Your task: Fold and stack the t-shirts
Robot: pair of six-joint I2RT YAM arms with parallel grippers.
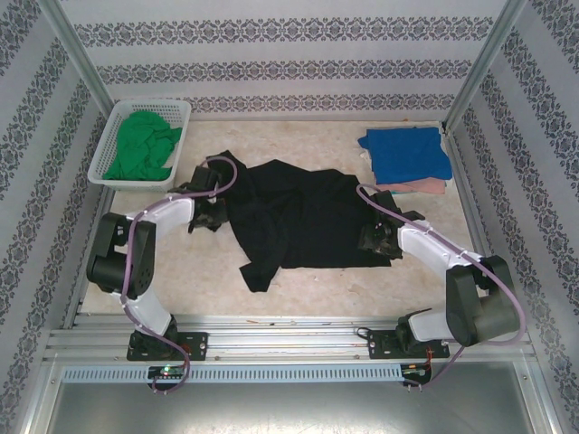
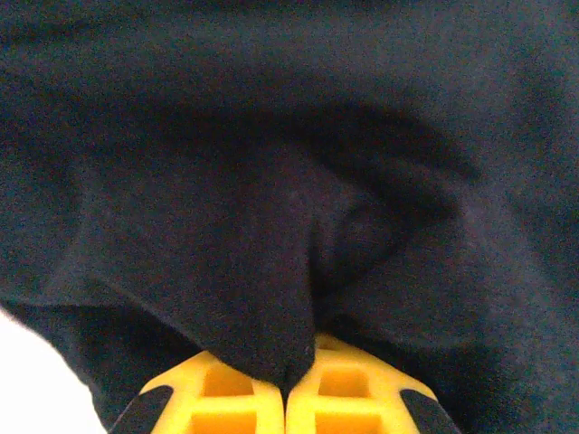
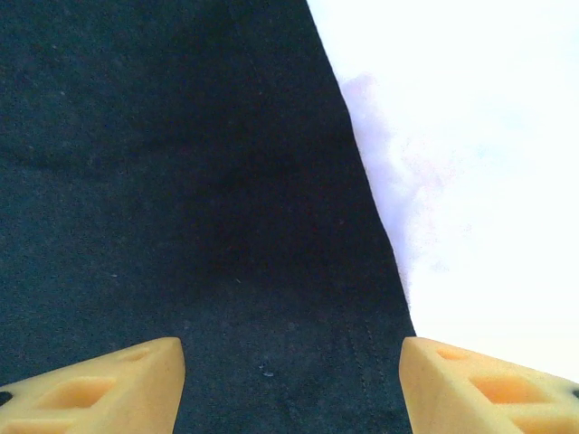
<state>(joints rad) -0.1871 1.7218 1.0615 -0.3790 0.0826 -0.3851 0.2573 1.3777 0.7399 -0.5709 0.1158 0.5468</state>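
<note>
The black t-shirt [image 1: 298, 221] lies spread out and a bit bunched in the middle of the table [image 1: 317, 294]. One part of it trails toward the near edge like a long tail.

The left gripper [image 1: 210, 215] sits at the left side of the black t-shirt. In the left wrist view its yellow fingers [image 2: 213, 407] are pressed together. A fold of black cloth is pinched between them.

The right gripper [image 1: 375, 237] sits at the right side of the black t-shirt. In the right wrist view its fingers [image 3: 99, 384] are spread wide over the cloth, just by the hem. They grab nothing yet.

Behind the black t-shirt, to the right, the blue t-shirt [image 1: 404, 154] lies folded on the pink t-shirt [image 1: 425, 186]. Behind it, to the left, the green t-shirt [image 1: 140, 146] sits in the white basket [image 1: 185, 122].

I think the step in hand is getting hold of both sides of the black t-shirt to fold it. Next, the right gripper likely needs to go down and close on the hem. Then both arms can lift together. The pull should be gentle and even, or the cloth may slip out or bunch up.
</note>
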